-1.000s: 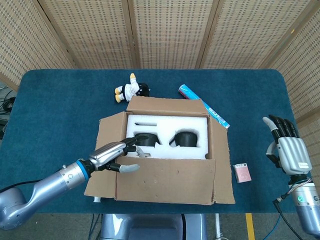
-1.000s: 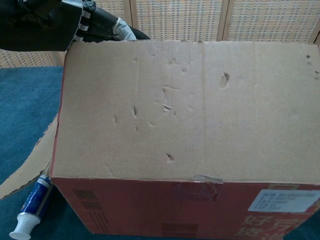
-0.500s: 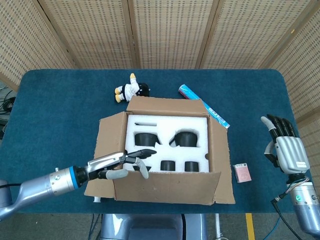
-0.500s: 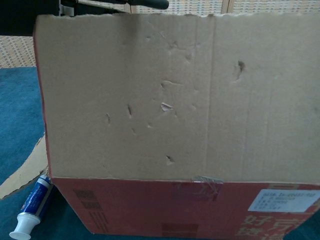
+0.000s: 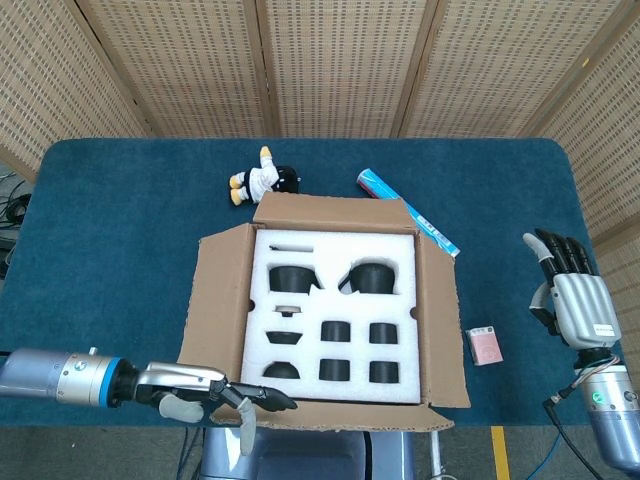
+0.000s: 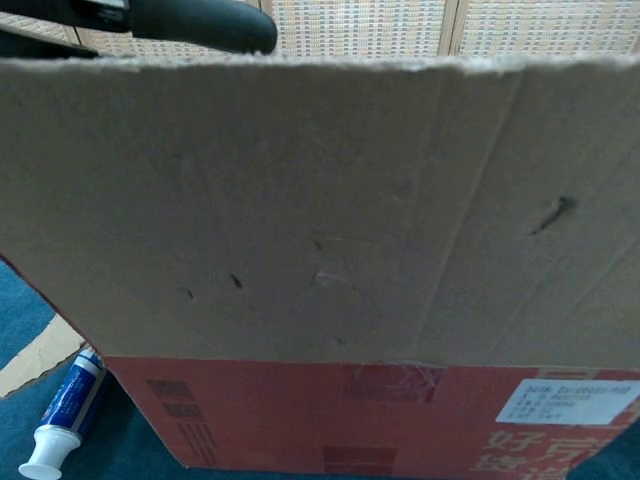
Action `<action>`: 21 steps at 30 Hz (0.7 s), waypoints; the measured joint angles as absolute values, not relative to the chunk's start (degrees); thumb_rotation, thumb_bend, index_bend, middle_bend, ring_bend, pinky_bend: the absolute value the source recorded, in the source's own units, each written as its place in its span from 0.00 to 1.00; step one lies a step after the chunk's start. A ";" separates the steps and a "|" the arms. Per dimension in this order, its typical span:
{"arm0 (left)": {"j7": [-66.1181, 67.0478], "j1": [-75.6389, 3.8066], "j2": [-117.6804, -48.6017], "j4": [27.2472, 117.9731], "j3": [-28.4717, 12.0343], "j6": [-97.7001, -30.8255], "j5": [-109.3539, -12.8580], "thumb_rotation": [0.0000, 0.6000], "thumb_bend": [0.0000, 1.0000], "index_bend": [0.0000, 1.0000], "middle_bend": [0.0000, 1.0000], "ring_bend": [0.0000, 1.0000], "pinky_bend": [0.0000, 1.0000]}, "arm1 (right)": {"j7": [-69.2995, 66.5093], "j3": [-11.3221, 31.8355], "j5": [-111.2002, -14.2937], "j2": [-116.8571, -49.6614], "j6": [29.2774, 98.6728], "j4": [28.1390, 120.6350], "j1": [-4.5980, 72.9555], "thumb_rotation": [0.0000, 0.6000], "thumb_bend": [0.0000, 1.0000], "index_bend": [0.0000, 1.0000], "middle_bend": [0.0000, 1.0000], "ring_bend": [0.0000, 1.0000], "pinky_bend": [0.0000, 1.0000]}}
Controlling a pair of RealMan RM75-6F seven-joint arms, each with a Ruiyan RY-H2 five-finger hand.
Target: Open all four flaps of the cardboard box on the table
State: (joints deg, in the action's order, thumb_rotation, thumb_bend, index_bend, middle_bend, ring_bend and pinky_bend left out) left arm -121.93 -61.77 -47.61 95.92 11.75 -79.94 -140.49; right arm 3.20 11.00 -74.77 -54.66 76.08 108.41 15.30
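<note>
The dark blue cloth-covered table (image 5: 120,230) carries a brown cardboard box (image 5: 335,300) at its middle, toward the near edge. The box's far flap is folded outward, its left and right flaps lean outward, and its near flap (image 6: 320,210) stands raised, leaning toward the robot, filling most of the chest view above the red printed front wall. Inside lies a white foam insert (image 5: 335,310) with round black items set in its pockets.

The left hand (image 5: 215,390) sits at the near left corner of the box, fingers stretched along the near flap's edge; whether it grips the flap cannot be told. The right hand (image 5: 572,300) hangs well apart to the right, fingers straight and apart, holding nothing.

A small black-and-white plush toy (image 5: 262,178) lies beyond the box.
</note>
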 measured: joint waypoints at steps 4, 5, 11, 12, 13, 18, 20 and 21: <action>-120.70 -62.11 -47.43 97.02 13.71 -80.32 -139.49 0.15 0.12 0.38 0.00 0.00 0.00 | 3.10 10.96 -74.86 -54.58 76.27 108.41 15.16 1.00 1.00 0.09 0.06 0.00 0.00; -120.45 -62.26 -47.37 97.34 14.32 -80.50 -139.20 0.15 0.12 0.38 0.00 0.00 0.00 | 3.08 10.94 -74.86 -54.58 76.28 108.40 15.15 1.00 1.00 0.09 0.06 0.00 0.00; -119.71 -63.31 -47.30 98.23 16.96 -82.01 -138.44 0.16 0.12 0.38 0.00 0.00 0.00 | 2.99 10.91 -74.85 -54.50 76.45 108.43 15.00 1.00 1.00 0.09 0.06 0.00 0.00; -119.40 -63.42 -47.29 98.34 17.23 -82.23 -138.34 0.16 0.12 0.37 0.00 0.00 0.00 | 2.98 10.92 -74.85 -54.48 76.46 108.44 15.00 1.00 1.00 0.09 0.06 0.00 0.00; -119.24 -63.54 -47.30 98.45 17.58 -82.45 -138.25 0.15 0.12 0.37 0.00 0.00 0.00 | 2.98 10.92 -74.84 -54.48 76.47 108.44 15.00 1.00 1.00 0.09 0.06 0.00 0.00; -117.73 -64.29 -47.53 98.77 19.34 -82.58 -137.73 0.15 0.12 0.35 0.00 0.00 0.00 | 2.87 10.90 -74.83 -54.49 76.48 108.38 14.95 1.00 1.00 0.09 0.06 0.00 0.00; -115.99 -64.30 -47.48 99.09 19.59 -81.99 -136.95 0.15 0.12 0.35 0.00 0.00 0.00 | 2.82 10.86 -74.84 -54.49 76.50 108.34 14.91 1.00 1.00 0.09 0.06 0.00 0.00; -115.03 -64.30 -47.42 99.26 19.68 -81.65 -136.53 0.15 0.12 0.35 0.00 0.00 0.00 | 2.78 10.85 -74.82 -54.47 76.51 108.33 14.88 1.00 1.00 0.09 0.06 0.00 0.00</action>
